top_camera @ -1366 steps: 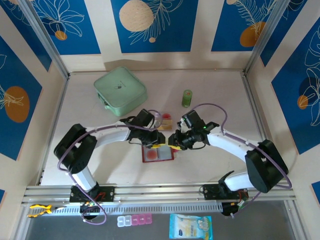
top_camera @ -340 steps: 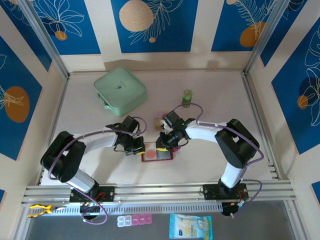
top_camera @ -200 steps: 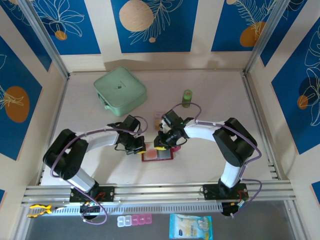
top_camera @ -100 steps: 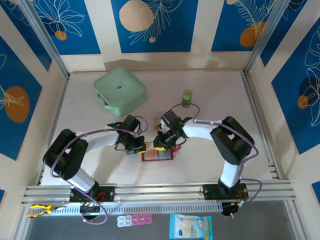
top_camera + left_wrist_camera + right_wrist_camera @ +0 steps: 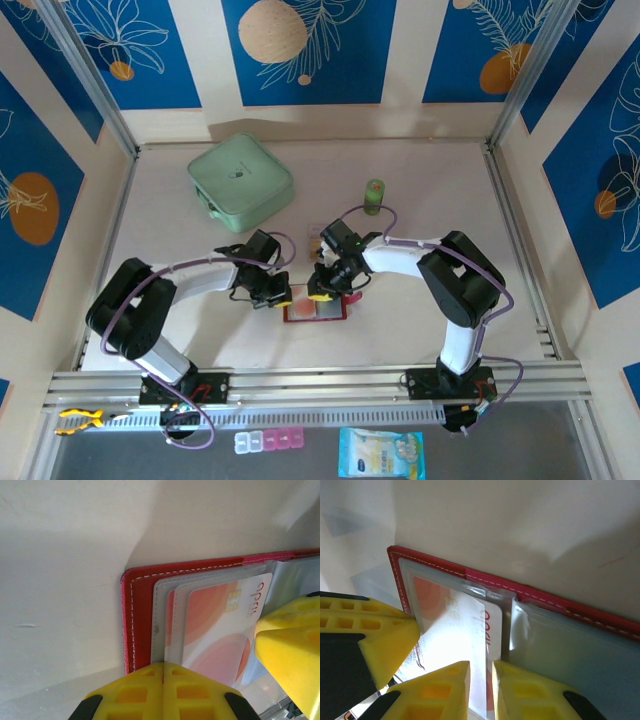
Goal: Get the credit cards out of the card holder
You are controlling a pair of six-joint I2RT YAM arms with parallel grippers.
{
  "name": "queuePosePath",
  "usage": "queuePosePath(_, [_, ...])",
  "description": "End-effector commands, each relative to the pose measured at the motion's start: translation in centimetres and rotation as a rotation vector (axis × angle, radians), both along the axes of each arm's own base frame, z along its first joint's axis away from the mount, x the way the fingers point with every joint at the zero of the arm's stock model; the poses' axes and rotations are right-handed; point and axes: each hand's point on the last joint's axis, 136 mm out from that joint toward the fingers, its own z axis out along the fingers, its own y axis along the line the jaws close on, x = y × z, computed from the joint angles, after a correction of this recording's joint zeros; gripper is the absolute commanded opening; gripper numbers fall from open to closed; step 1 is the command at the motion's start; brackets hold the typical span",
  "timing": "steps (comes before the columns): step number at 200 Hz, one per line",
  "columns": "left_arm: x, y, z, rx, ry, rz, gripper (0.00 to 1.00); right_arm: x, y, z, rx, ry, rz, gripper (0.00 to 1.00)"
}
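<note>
The dark red card holder [image 5: 318, 312] lies open and flat on the table. A credit card [image 5: 215, 625] with orange-pink circles sits in its clear left sleeve, its end poking out toward the fold. My left gripper [image 5: 163, 666] is shut, its tips pressed on the sleeve near the holder's left rim [image 5: 137, 615]. My right gripper [image 5: 477, 665] hovers over the card's exposed end [image 5: 492, 622], jaws a narrow gap apart, with the sleeve edge and card showing in the gap. From above, the left gripper [image 5: 272, 298] and the right gripper [image 5: 322, 290] flank the holder's top edge.
A mint-green square case [image 5: 240, 182] sits at the back left and a small green bottle [image 5: 374, 196] at the back middle. Tan and red cards [image 5: 318, 237] lie just behind the right gripper. Metal rails [image 5: 320, 385] border the near edge.
The right arm's elbow has swung slightly left and its gripper has edged a little left over the holder. The left arm has moved left and down, and the holder has stayed put.
</note>
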Motion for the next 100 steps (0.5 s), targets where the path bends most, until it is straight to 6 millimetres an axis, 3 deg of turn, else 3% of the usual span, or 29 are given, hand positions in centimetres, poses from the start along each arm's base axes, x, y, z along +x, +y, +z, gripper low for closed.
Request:
queuePosePath(1, [-0.1, 0.8, -0.5, 0.025, 0.01, 0.007, 0.0, -0.2, -0.4, 0.1, -0.034, -0.004, 0.018, 0.2])
queuePosePath(100, [0.8, -0.1, 2.0, -0.017, -0.05, -0.014, 0.0, 0.0, -0.5, 2.2, -0.001, -0.049, 0.01, 0.2])
